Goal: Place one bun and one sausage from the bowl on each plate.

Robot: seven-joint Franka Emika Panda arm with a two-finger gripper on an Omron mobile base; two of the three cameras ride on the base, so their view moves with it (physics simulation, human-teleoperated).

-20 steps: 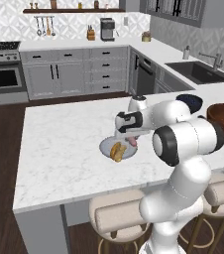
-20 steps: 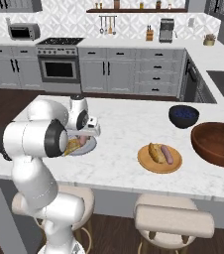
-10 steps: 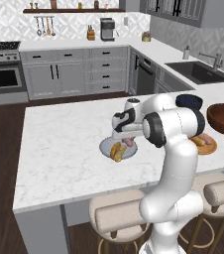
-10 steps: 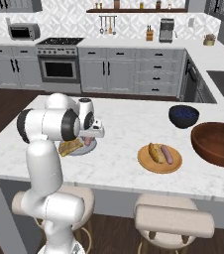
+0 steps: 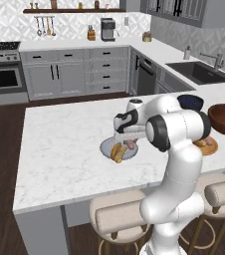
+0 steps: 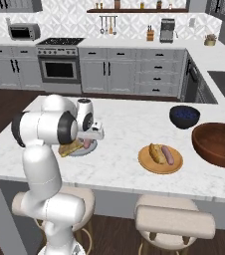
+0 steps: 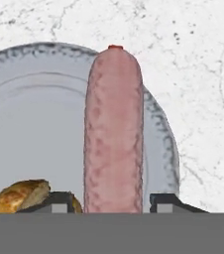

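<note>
A pink sausage [image 7: 113, 131], long, rounded at its far end and faintly mottled, was seen lying across the pale grey plate [image 7: 29, 124] in the hand view, between the two dark fingertips [image 7: 57, 202] of the gripper [image 7: 113, 203]. The fingers were set apart on either side of the sausage with a gap showing between each tip and its skin; whether it was touched could not be told. A crusty golden-brown bun [image 7: 22, 196] was seen on the same plate, just beside the left fingertip.

In the base views the gripper [image 5: 126, 135] was held low over the grey plate [image 5: 107, 148], which sat near the middle of the island counter [image 5: 59, 149]. The tan-orange plate [image 6: 160, 159], flat and round like wood, was set well apart toward the bowls and carried its own bun [image 6: 157, 153] and sausage [image 6: 168, 156] side by side. The wide reddish-brown wooden bowl [image 6: 219, 144] stood beside it at the counter's end, with a smaller dark blue bowl [image 6: 184, 116] behind.

The counter was of white marble with grey veining. Padded stools [image 6: 174, 224] were tucked under its near edge. Grey cabinets [image 6: 134, 69], a steel oven [image 6: 59, 67], a sink [image 5: 196, 72] and a dark wood floor [image 5: 5, 134] made up the kitchen beyond.
</note>
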